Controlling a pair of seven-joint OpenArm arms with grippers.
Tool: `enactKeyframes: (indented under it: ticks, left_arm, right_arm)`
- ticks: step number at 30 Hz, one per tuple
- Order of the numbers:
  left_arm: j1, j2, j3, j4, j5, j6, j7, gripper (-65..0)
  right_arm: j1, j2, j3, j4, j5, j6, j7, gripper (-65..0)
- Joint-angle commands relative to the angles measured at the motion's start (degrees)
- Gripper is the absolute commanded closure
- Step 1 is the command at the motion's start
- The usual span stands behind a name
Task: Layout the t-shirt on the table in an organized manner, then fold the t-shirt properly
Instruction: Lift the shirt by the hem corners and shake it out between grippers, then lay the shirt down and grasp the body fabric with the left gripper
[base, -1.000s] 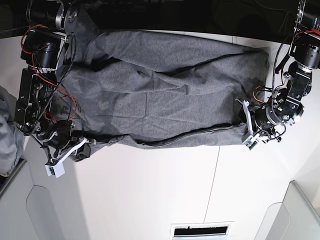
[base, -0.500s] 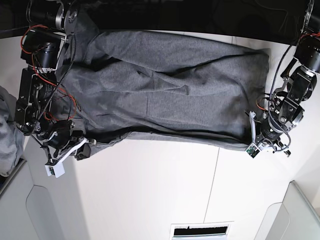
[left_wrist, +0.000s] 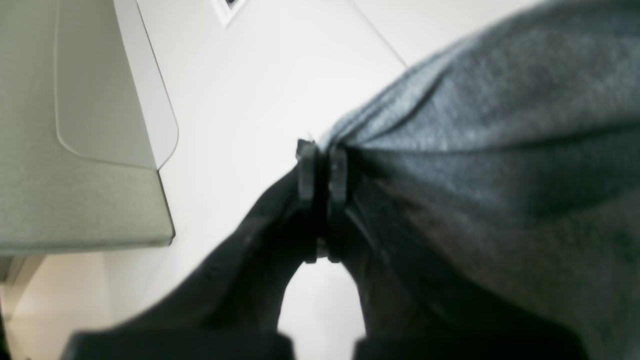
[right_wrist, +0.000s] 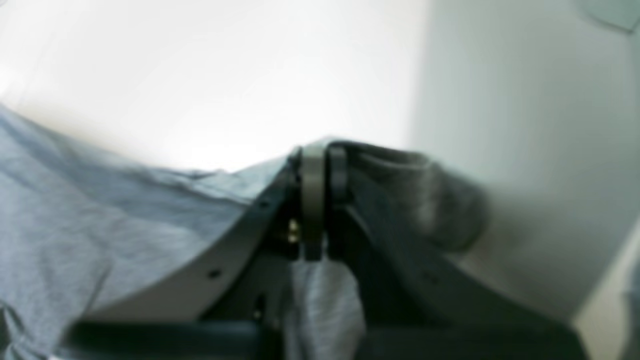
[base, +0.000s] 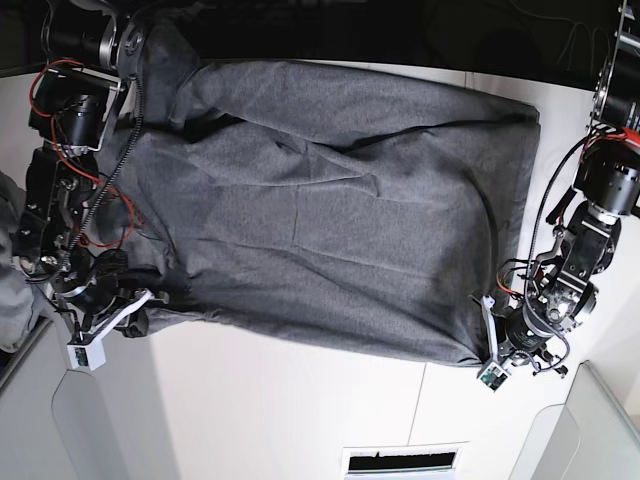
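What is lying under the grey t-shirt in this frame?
The t-shirt lies spread over the white table, bare along its near side. The left gripper and right gripper each pinch a corner. Anything else beneath the cloth is hidden.

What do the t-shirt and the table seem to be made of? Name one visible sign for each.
The t-shirt: seemingly soft knit jersey, matte heather grey; it drapes in loose creases and shows a flecked weave in the left wrist view.
The table: probably laminate or painted board, smooth white with slight sheen; it looks flat and hard, with one thin dark seam. The exact material cannot be told.
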Motion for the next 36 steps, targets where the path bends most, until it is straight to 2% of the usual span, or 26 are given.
enactKeyframes:
  ticks: [1,4,5,6,10,14,17,20,23,28,32,36]
  left_arm:
    - [-2.6,-0.07,-0.5,-1.09,-0.24,0.85,-1.05,-5.2]
    - [-4.07,0.68,-0.5,-4.98,-2.89,0.85,-0.46,-23.7]
    - [-4.15,0.66,-0.5,-5.2,-3.76,0.85,0.96,-26.6]
    - [-4.15,0.66,-0.5,-5.2,-4.61,0.85,3.19,-27.1]
    - [-4.09,-0.09,-0.5,-4.42,-9.29,0.07,11.06,-27.0]
    - [-2.19,-4.28,-0.5,0.35,-18.34,-6.29,17.2,-27.0]
    - [2.69,-9.22,-0.5,7.43,-23.12,-9.07,18.84,-27.0]
    - [8.83,-13.66,-0.52,14.6,-24.92,-9.49,18.75,-27.0]
    - [14.88,-16.0,-0.52,20.87,-24.87,-9.46,18.75,-27.0]
    - [23.91,-15.8,-0.83,26.62,-22.93,-9.16,16.44,-27.0]
    - [26.34,-13.11,-0.83,26.38,-18.14,-3.58,14.86,-27.0]
    - [26.51,-10.45,-0.83,26.38,-17.66,-3.19,14.88,-27.0]
  right_arm:
    - [2.45,0.68,0.11,0.87,0.7,-0.11,1.49,-4.9]
    - [3.5,0.74,0.15,0.87,0.83,-2.03,0.87,-32.9]
    - [3.56,0.66,0.15,0.87,1.44,-2.1,0.74,-38.7]
    - [3.54,0.63,0.15,0.87,1.86,-2.08,0.31,-41.5]
    - [3.37,0.66,0.15,0.87,3.56,-2.05,-4.17,-41.5]
    - [1.75,1.22,0.33,0.96,5.55,-2.08,-11.39,-41.5]
    - [-1.9,2.86,1.14,1.31,10.4,-2.01,-12.61,-41.5]
    - [-5.01,3.82,3.65,1.75,12.15,-1.95,-12.44,-41.4]
    - [-7.08,4.31,7.69,1.86,13.38,-0.94,-12.48,-41.3]
    - [-11.34,4.66,13.49,1.86,13.81,0.74,-12.35,-41.3]
    - [-15.02,5.62,15.04,1.81,13.66,0.61,-8.85,-41.3]
    - [-17.66,7.17,15.02,1.79,12.96,0.52,-5.18,-41.2]
